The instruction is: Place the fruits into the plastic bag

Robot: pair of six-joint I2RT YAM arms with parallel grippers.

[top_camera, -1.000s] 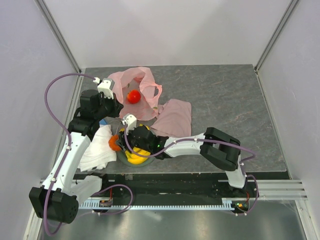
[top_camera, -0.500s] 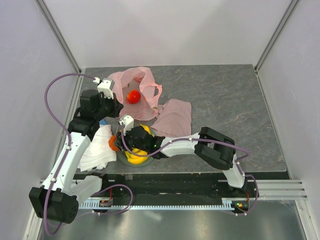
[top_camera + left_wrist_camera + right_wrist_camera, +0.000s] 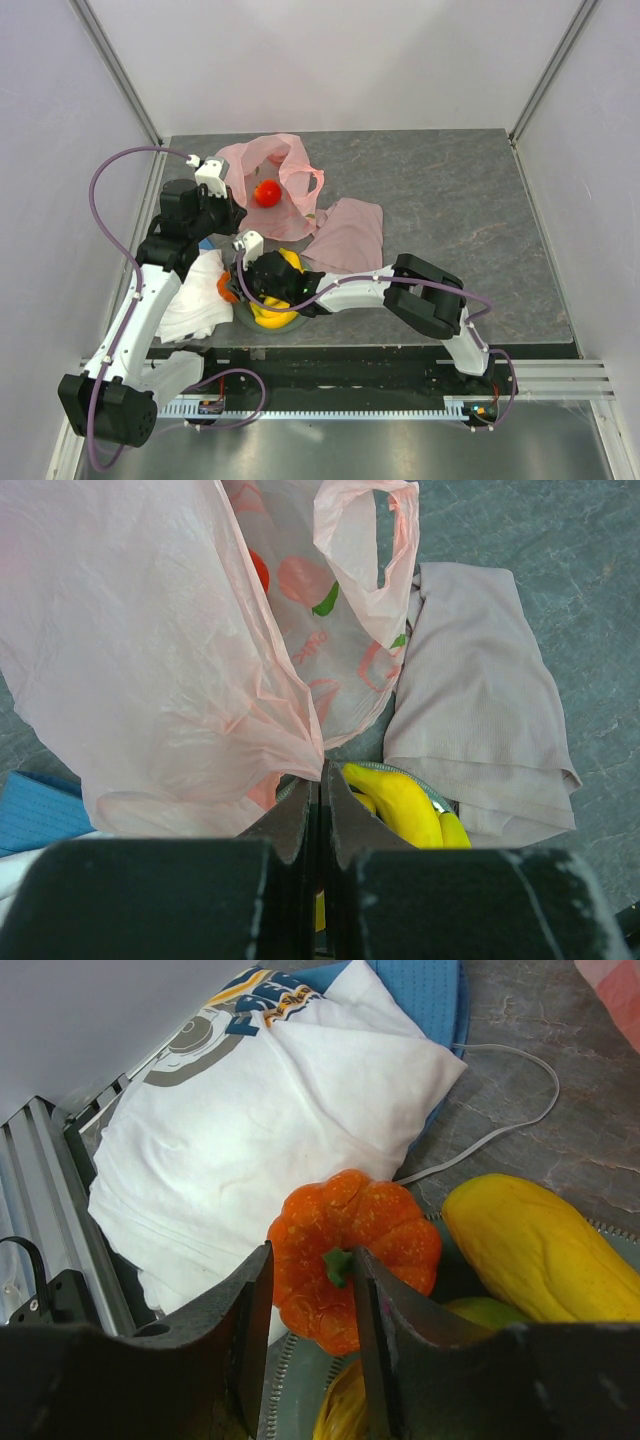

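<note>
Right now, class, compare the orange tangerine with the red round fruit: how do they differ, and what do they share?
The orange tangerine sits at the plate's edge, before the right hand; the red round fruit lies in the plastic bag. The tangerine is ribbed with a green stem; the red fruit shows neither from above. Both are small, round fruits.

Even, bright overhead light, soft shadows; the wrist views blur at the near jaws, otherwise sharp.
</note>
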